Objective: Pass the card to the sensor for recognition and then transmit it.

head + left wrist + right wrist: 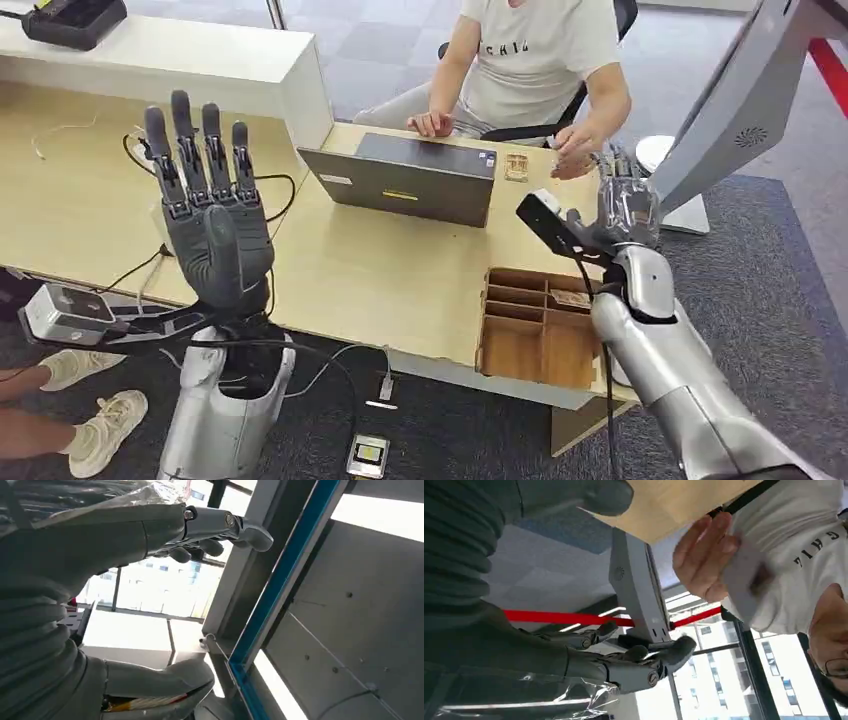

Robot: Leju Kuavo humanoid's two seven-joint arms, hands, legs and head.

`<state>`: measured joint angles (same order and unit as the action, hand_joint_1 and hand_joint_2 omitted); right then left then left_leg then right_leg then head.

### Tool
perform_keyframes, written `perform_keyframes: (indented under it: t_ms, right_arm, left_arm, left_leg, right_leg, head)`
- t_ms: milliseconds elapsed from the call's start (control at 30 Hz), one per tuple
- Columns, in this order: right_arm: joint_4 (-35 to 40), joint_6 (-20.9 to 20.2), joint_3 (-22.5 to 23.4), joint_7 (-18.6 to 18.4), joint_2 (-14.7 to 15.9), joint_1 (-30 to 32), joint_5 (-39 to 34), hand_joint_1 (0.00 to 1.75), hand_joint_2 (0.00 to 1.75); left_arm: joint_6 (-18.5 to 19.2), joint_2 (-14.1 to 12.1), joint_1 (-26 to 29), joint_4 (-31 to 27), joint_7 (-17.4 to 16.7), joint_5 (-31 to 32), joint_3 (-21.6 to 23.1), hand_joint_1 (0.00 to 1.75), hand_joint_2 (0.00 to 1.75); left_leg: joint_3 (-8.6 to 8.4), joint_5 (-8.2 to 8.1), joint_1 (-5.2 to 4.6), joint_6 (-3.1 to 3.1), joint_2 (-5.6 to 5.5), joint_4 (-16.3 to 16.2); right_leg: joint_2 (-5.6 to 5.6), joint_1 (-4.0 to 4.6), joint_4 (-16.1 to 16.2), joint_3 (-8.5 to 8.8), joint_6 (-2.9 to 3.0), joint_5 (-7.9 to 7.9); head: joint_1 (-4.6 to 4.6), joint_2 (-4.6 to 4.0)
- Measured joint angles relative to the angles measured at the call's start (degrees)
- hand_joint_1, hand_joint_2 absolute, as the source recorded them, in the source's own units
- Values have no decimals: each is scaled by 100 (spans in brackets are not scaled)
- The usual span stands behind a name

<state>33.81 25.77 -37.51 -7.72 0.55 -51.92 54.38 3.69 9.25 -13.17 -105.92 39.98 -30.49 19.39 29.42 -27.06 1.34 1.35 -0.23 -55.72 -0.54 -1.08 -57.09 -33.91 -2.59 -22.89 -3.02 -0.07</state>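
The person's white T-shirt (535, 50) bears dark letters, partly legible as "CHIL"; nothing else is readable.

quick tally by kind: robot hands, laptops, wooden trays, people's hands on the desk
robot hands: 2 (left hand, right hand)
laptops: 1 (laptop)
wooden trays: 1 (tray)
person's hands: 2 (hand, hand)
total: 6
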Motion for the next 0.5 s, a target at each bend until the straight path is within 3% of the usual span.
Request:
perform_keyframes:
  t_ms: [233, 500]
  right_arm:
    - [323, 109, 57, 159, 118, 246, -540, 0, 175]
    - [1822, 26, 234, 112, 474, 1127, -914, 0, 175]
  left_arm:
    - [-57, -2, 71, -83, 7, 88, -30, 0, 175]
    - [-230, -63, 210, -225, 9, 136, -83, 0, 175]
  left_leg:
    - [-1, 0, 0, 0, 0, -1]
    - [-3, -2, 0, 0, 0, -1]
  right_leg:
    - [0, 0, 0, 0, 0, 0]
    - [0, 0, 1, 0, 0, -1]
  head:
    - [0, 0]
    - [-2, 0]
